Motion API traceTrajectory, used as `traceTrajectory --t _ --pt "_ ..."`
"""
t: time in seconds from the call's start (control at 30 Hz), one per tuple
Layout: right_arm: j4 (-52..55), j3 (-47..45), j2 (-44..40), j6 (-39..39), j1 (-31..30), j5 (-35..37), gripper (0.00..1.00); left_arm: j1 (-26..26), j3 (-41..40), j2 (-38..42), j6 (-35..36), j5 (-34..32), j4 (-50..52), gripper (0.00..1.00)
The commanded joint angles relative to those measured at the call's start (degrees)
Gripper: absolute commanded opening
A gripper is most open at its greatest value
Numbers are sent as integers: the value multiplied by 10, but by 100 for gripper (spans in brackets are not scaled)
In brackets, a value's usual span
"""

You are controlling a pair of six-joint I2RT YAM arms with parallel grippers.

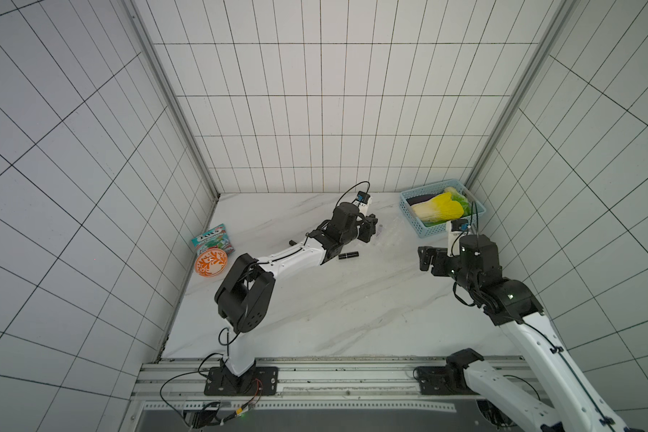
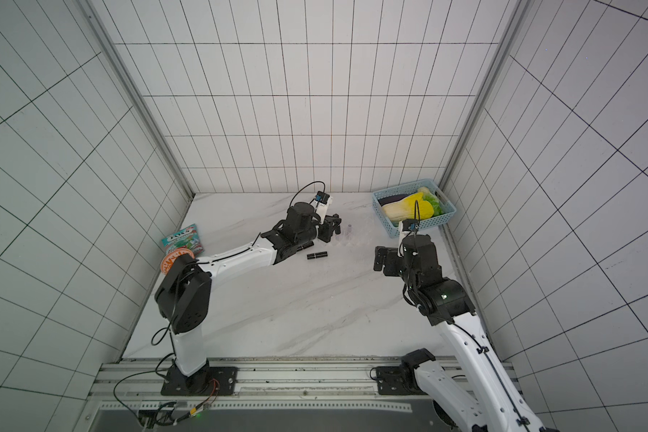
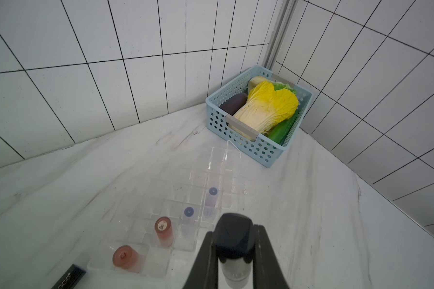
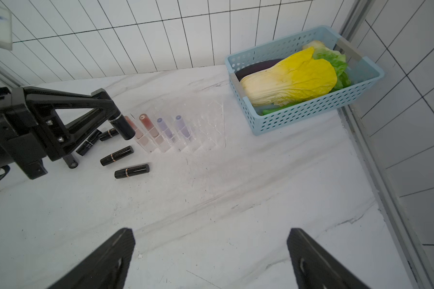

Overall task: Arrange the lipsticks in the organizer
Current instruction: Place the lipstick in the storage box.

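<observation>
Even, diffuse white light fills the cell; the marble surface [image 1: 352, 299] carries only a faint, soft shadow under my left arm [image 1: 289, 258]. Both top views stretch the wall tiles [image 1: 315, 112] toward the edges. Up close, the black lipstick [image 3: 233, 240] in my left end effector [image 3: 234, 232] blurs, and the clear organizer [image 4: 198, 125] washes out against white.

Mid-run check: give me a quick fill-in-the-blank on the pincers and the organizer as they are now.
The left pincer is shut on a ___ lipstick.
The right pincer is ___ and holds nothing.
The organizer holds ___ upright tubes.
Missing words: black; open; four.
</observation>
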State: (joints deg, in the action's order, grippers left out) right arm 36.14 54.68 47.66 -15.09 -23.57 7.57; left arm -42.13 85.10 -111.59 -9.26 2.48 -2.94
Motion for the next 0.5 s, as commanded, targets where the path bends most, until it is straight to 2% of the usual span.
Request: traceTrajectory --t 0.0,0.1,0.23,0.47 --pt "-27 -27 1 -14 22 -22 99 -4 59 -42 36 -18 -33 10" --pt "-34 -40 -3 -14 36 -32 99 -12 85 -71 52 -48 -33 9" --pt "-50 -61 -13 -19 48 -52 100 -12 55 -79 67 -106 -70 6" --pt "-64 -76 -6 -23 56 -79 99 -4 35 -90 79 -174 -69 5"
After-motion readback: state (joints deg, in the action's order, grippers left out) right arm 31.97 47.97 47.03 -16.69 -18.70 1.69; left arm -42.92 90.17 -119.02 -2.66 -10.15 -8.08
